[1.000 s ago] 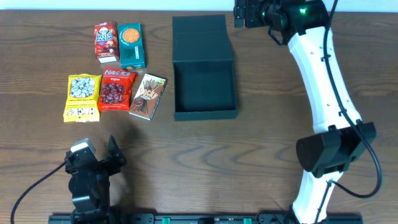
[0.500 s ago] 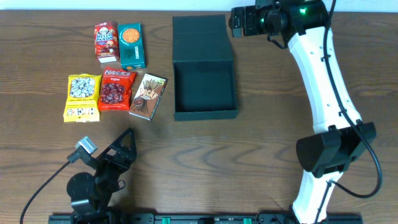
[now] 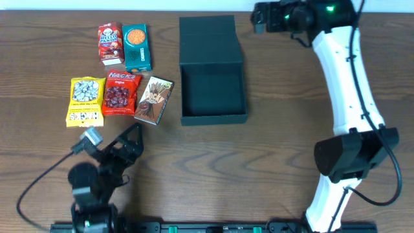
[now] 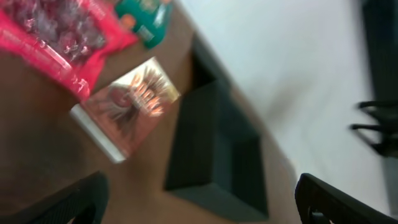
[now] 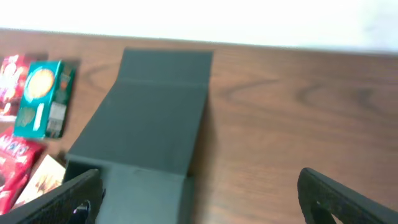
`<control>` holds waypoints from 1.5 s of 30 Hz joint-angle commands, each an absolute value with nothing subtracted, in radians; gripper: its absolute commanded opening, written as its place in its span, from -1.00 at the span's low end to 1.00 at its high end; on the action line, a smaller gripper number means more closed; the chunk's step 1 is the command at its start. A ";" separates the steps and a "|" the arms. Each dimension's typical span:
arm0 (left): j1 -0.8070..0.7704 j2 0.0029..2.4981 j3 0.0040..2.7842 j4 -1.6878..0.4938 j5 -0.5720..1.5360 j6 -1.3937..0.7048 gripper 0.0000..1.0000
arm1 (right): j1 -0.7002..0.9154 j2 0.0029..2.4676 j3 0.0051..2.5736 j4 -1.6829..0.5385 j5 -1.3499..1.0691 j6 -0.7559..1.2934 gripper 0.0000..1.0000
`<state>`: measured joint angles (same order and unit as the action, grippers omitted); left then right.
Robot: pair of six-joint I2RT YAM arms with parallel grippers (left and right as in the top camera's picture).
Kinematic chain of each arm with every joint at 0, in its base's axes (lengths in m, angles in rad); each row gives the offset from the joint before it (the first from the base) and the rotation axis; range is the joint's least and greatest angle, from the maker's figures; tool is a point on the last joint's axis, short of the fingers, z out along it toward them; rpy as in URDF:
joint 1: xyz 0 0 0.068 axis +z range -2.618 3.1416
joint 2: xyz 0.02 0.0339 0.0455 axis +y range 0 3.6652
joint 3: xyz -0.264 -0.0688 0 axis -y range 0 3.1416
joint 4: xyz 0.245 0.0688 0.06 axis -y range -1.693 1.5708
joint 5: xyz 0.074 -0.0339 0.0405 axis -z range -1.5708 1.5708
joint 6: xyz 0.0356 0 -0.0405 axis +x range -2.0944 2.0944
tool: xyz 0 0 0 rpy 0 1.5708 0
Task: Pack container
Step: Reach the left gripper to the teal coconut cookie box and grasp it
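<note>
Upper left of the overhead view: a close cluster of snacks is lying flat on the counter [image 3: 291, 129]. The yellow packet [image 3: 85, 101] is sitting furthest left. The red bag [image 3: 121, 92] is lying just beside it, and the brown stick-snack box [image 3: 154, 99] is lying tilted at the right. Above them, the red carton [image 3: 110, 43] and the teal carton [image 3: 137, 47] are lying side by side. The printing is too small to read reliably.

Lower left: the left end effector [image 3: 134, 138] is pointing toward the cluster, near the brown stick-snack box but not touching it. Its jaws are standing apart, gripping nothing. Its wrist view is blurred, and its fingers [image 4: 68, 202] are cut off at the lower corners.

Centre: the container [image 3: 213, 118] is lying open with its tray floor showing bare. Its flap lid is folded back flat toward the upper edge. The right wrist view is cutting off the tray's near end.

Upper right: the right end effector [image 3: 259, 18] is hovering just right of the lid's far corner, clear of it, with jaws apart and holding nothing. From overhead its fingers [image 5: 348, 196] are hard to make out.
</note>
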<state>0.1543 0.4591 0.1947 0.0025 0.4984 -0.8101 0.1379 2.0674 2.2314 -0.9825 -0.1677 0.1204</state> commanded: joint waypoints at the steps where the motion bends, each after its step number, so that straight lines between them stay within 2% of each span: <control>1: 0.156 0.664 0.379 0.007 0.513 -0.646 0.93 | 0.091 2.065 2.229 -0.941 -0.174 0.106 0.99; 6: 0.155 1.058 0.718 -0.132 0.485 -0.460 0.92 | 0.034 2.065 2.229 -0.892 -0.174 0.105 0.98; 11: 0.109 1.467 1.179 -0.401 0.278 -0.294 0.92 | -0.002 2.065 2.229 -0.891 -0.173 0.040 0.99; 16: 0.043 1.753 1.536 -0.592 0.119 -0.197 0.92 | -0.027 2.065 2.229 -0.893 -0.173 0.036 0.99; 23: 0.015 2.080 1.893 -0.741 0.063 -0.104 0.91 | -0.032 2.065 2.229 -0.910 -0.173 0.036 0.98; 31: 0.012 2.278 2.019 -0.735 0.048 -0.044 0.91 | -0.032 2.065 2.229 -0.936 -0.173 0.037 0.98; 45: -0.021 2.351 2.019 -0.628 0.048 0.006 0.91 | -0.032 2.065 2.229 -0.938 -0.173 0.036 0.99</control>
<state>-0.0025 2.3398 1.9923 -0.6415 0.0666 -0.0273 -0.0280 2.0674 2.2307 -0.9379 -0.1680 0.0551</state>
